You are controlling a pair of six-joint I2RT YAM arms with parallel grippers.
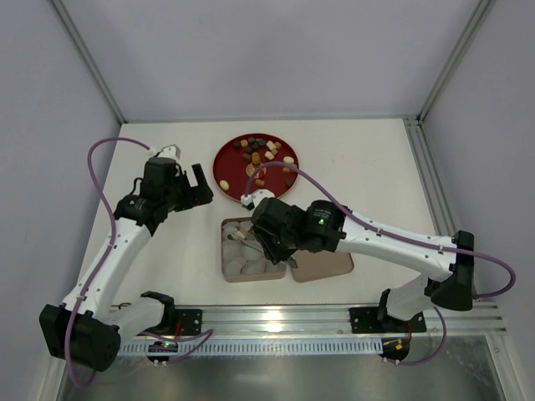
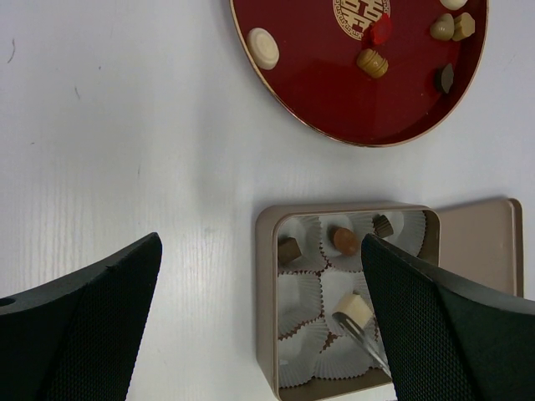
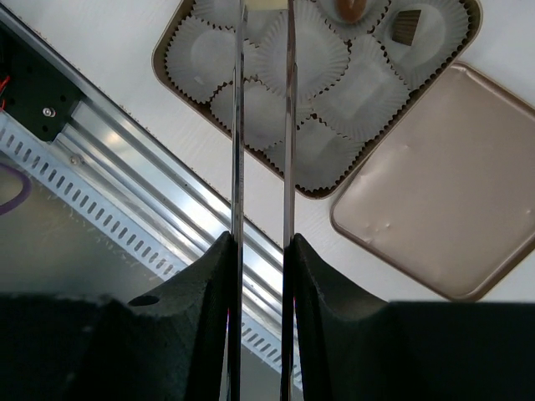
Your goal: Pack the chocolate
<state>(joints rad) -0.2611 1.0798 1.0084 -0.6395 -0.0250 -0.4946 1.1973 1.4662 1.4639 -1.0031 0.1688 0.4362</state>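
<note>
The top view alone shows both arms whole. The left arm climbs the left side of the white table (image 1: pixel 368 159) and bends inward at the wrist. Its left gripper (image 1: pixel 191 185) hangs at 9 o'clock of the round red plate (image 1: pixel 224 167), jaws wide apart and empty. The right arm sweeps in low from 4 o'clock, and the right gripper (image 1: pixel 266 244) is tipped down over the square tan metal tin (image 1: pixel 226 269). Most of the bite-size chocolates (image 1: pixel 261 153), dark brown, tan, cream and red, lie loose on the plate at 12 o'clock of the tin.

The left wrist view lets us look into the tin. Three brown pieces sit in the white crinkled paper cups (image 2: pixel 301 296) along its 12 o'clock row. A cream block (image 2: pixel 353 307) is held above the cups nearer the middle. The tips of the thin metal tongs (image 2: pixel 369 349) meet that block, coming in from 5 o'clock. The block looks near square, so we see no clear long axis. The tan oval in the top row runs roughly 12 to 6.

The right wrist view shows what the others hide. The right gripper is clamped on the tongs, whose two blades run parallel from 6 to 12 o'clock and leave the frame before their tips. The flat tan lid (image 3: pixel 435 209) lies at 3 o'clock, touching the tin, and a ribbed aluminium rail (image 3: pixel 142 180) crosses at 8 o'clock.
</note>
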